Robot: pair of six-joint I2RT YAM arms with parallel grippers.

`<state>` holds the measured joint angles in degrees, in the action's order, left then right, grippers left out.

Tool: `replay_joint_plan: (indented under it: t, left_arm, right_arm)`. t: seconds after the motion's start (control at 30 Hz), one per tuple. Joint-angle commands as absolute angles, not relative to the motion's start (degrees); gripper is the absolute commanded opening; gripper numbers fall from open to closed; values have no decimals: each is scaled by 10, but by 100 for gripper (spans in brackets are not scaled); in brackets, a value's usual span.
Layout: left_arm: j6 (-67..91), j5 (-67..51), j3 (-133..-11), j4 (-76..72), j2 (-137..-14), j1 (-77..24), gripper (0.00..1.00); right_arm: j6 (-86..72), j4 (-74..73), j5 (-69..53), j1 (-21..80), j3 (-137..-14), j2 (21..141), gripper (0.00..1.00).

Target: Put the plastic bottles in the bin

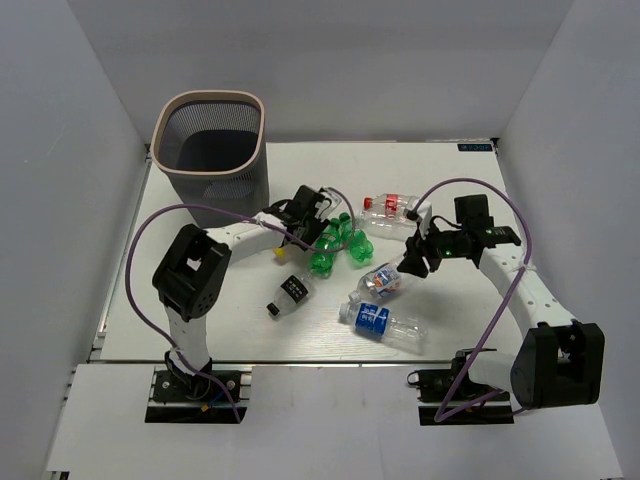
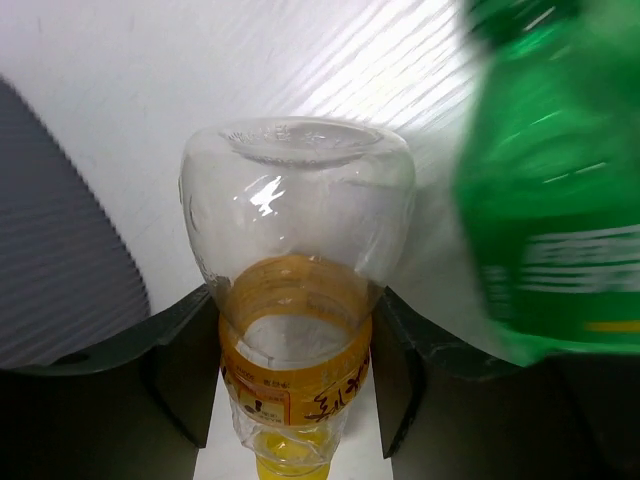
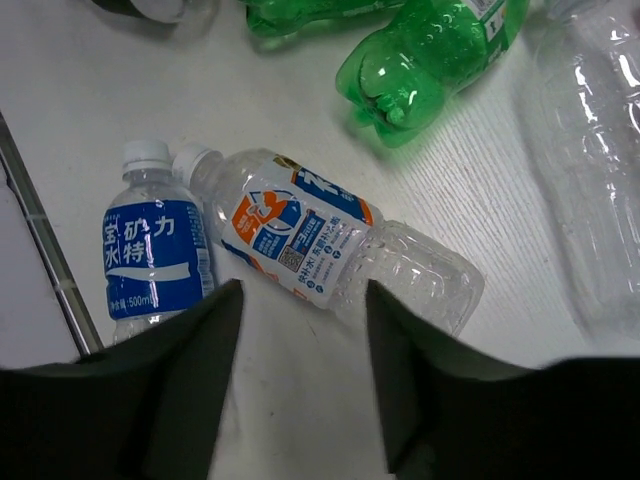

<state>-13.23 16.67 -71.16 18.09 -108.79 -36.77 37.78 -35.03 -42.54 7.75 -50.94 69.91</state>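
My left gripper [image 1: 305, 212] [image 2: 295, 385] is shut on a clear bottle with a yellow label and yellow cap [image 2: 295, 320], next to a green bottle [image 2: 550, 200]. The grey mesh bin [image 1: 212, 145] stands at the back left, and its wall shows in the left wrist view [image 2: 50, 260]. My right gripper [image 1: 415, 255] [image 3: 300, 385] is open and empty, just above a lying clear bottle with a blue-orange label [image 3: 310, 245] [image 1: 378, 281]. A blue-labelled bottle [image 3: 155, 250] [image 1: 385, 325] lies beside it. Two green bottles [image 1: 325, 250] [image 1: 358, 245], a red-labelled bottle [image 1: 390, 207] and a black-labelled bottle [image 1: 290, 293] lie mid-table.
A large clear bottle [image 3: 595, 180] lies at the right edge of the right wrist view. A green bottle [image 3: 430, 60] lies beyond the right gripper. The table's front edge [image 1: 300, 362] runs just past the blue-labelled bottle. Purple cables loop over both arms.
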Motion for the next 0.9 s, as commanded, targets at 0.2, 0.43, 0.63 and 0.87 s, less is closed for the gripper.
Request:
replay_joint_plan:
  t: [0.2, 0.43, 0.63, 0.87]
  left_arm:
    - [-91, 100, -945, 222, -1003, -391, 8]
    - [-21, 107, -1026, 170, -956, -378, 8]
    - [7, 144, -1066, 120, -920, -352, 8]
    - [25, 311, -1045, 133, -889, -290, 8]
  right_arm:
    - [391, -353, -475, 83, -505, 693, 0]
    - [366, -321, -456, 83, -500, 691, 10]
    - [364, -312, -453, 83, -498, 694, 12]
    - [343, -285, -437, 86, -500, 700, 22]
